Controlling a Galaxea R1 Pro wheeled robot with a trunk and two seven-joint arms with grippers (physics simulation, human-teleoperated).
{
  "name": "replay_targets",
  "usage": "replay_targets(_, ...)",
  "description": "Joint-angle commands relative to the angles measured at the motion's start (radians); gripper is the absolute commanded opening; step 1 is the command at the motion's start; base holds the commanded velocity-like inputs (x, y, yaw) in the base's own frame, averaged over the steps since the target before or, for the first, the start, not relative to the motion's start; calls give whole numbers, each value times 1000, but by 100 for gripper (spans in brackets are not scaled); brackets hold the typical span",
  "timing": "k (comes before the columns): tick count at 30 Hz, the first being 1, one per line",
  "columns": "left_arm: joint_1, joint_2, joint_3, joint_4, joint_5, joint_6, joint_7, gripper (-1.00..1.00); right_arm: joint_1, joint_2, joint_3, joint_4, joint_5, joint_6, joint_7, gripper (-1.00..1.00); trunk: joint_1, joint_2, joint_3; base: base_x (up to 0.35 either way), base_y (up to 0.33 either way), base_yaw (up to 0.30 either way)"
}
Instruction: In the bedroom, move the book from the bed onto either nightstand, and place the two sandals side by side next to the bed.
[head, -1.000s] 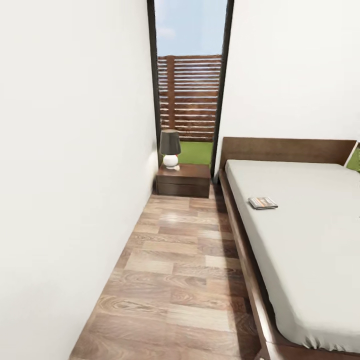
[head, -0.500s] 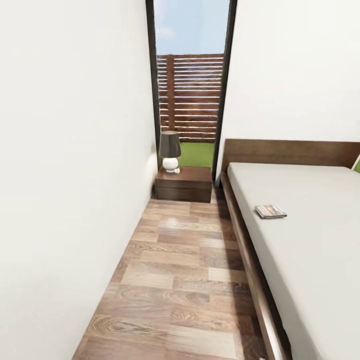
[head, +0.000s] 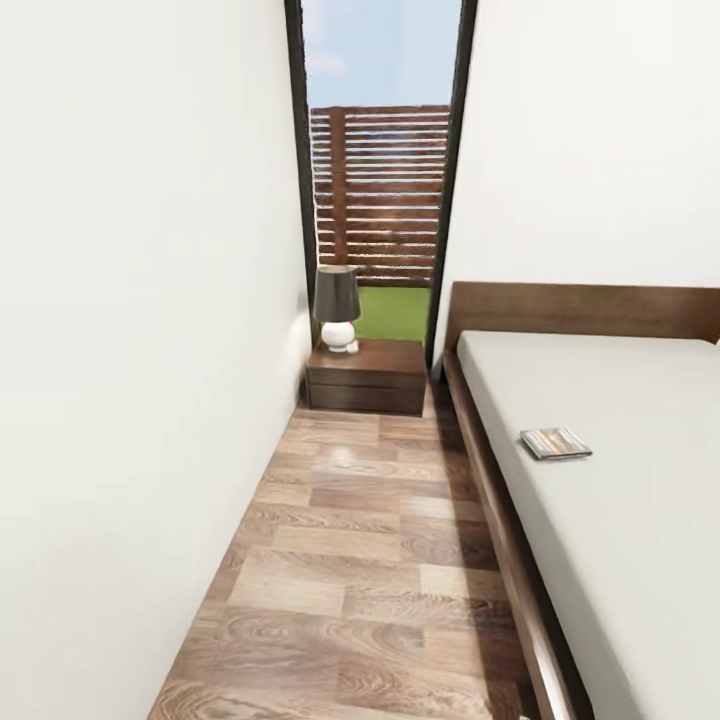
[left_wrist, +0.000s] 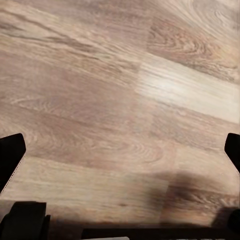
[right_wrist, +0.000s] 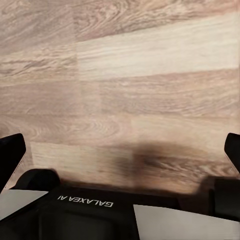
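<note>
View shift: the whole head picture has slid since a second ago, so your camera has advanced along the aisle; nothing in the room has moved.
Book (head: 555, 443): flat on the bed (head: 620, 480), right of centre, lower in frame than before.
Nightstand (head: 366, 375): centre frame against the far wall, lamp (head: 337, 308) on its left half, right half bare.
Left gripper (left_wrist: 120, 150): fingers spread wide, empty, over floor (head: 370, 560).
Right gripper (right_wrist: 120, 150): likewise wide, empty.
Sandals: not sighted.
Judgement: you are closing on the book; pickup not yet begun.
</note>
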Motion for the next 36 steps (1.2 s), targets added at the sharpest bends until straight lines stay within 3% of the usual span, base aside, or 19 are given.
replay_targets(1, -1, 0, 3, 1, 10, -1, -6, 100, -1, 0, -5, 2, -9, 7, 3, 100, 0, 0, -1, 331, 6, -97)
replay_targets(16, -1, 0, 3, 1, 10, -1, -6, 100, -1, 0, -5, 2, -10, 7, 3, 100, 0, 0, -1, 272, 138, -74)
replay_targets(36, -1, 0, 2, 1, 10, -1, -6, 100, -1, 0, -5, 2, -8, 5, 3, 100, 0, 0, -1, 293, 7, 0)
